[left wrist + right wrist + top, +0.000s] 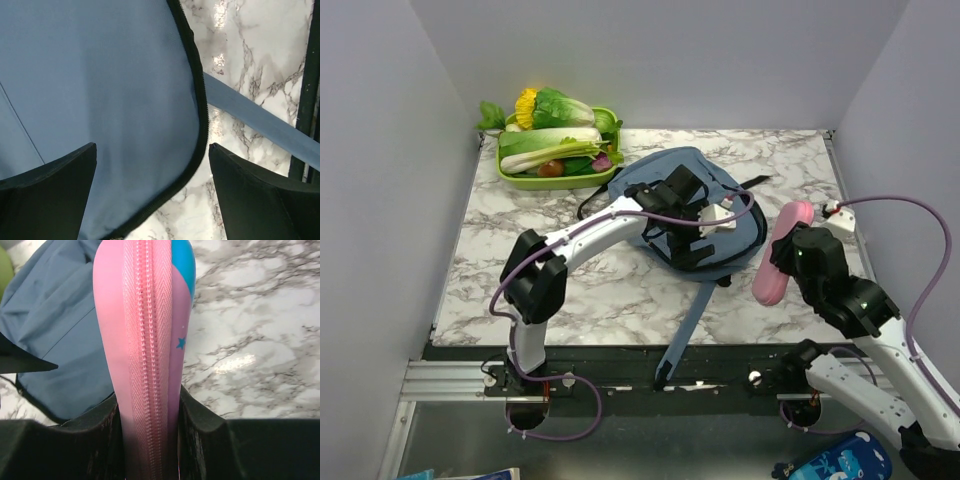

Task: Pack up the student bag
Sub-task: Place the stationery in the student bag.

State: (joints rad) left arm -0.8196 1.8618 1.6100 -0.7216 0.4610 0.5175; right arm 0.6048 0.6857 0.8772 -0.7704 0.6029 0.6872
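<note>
The student bag (pixel 655 178) is seen as soft, matt, dusty-blue woven cloth, edged with black ribbed piping (pixel 200 125). Its strap (pixel 260 122) is made of flat blue webbing. Under the bag, the table (pixel 510 215) is finished in a smooth, glossy white-and-grey marble pattern that reflects the light. Right of the bag, the pencil case (pixel 145 340) is shown in smooth, slightly shiny pink material, with a woven zip tape and 1 printed blue star. Behind the bag, to its left, a glossy green plastic tray (pixel 515 180) is seen. Over the bag, the fingers (pixel 45 200) of the left gripper (pixel 152 145) are finished in matt black.
</note>
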